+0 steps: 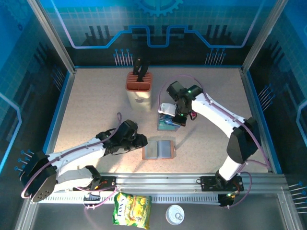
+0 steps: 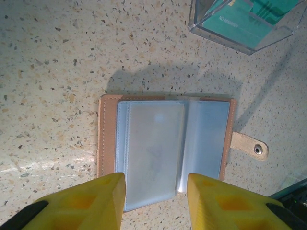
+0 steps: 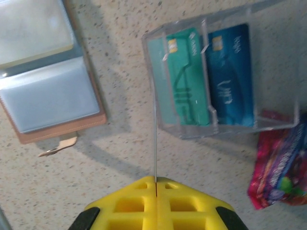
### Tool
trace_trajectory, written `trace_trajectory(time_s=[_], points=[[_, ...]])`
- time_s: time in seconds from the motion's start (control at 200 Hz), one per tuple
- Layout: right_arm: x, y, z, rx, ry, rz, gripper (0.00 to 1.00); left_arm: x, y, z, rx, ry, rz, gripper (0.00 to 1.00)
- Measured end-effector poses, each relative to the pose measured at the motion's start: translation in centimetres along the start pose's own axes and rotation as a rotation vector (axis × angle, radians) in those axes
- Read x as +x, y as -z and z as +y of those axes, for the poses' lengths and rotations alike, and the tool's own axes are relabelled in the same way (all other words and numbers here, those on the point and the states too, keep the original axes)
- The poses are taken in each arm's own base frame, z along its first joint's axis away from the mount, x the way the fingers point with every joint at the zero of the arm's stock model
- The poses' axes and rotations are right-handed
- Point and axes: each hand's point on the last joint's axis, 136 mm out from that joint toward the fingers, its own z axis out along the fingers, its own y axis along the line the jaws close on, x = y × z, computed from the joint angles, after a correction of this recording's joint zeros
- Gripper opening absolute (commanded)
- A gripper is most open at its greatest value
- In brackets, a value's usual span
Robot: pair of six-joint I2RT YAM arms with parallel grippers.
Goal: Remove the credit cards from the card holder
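Left arm is stretched low from near-left corner of table — left gripper spread, empty, over open card holder by the near edge. Right arm is folded over the centre clear tray — right gripper clenched on edge-on credit card.

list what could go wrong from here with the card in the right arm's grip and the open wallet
1. The right end effector pinches a thin card edge-on, seemingly in line with the clear tray's left wall. Released here, it may strike the rim and land outside instead of beside the teal card.
2. The left end effector is open at the card holder, not pinning it, so a nudge could shift it or flip its clear sleeves.
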Motion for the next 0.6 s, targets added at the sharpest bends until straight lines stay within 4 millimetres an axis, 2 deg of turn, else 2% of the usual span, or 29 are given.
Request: trace_trajectory(time_s=[0.27,0.44,0.6], points=[[-1.7,-0.2,-4.0,-0.003,0.027,-0.002,0.00,0.1,0.5,0.3,0.011,0.001,-0.010,0.39],[-2.7,-1.1,-5.3,-0.017,0.047,0.001,0.00,0.3,0.9,0.6,0.022,0.007,-0.019,0.40],[-2.9,-2.6,-6.0,-0.047,0.050,0.019,0.00,0.4,1.0,1.1,0.026,0.023,-0.024,0.40]])
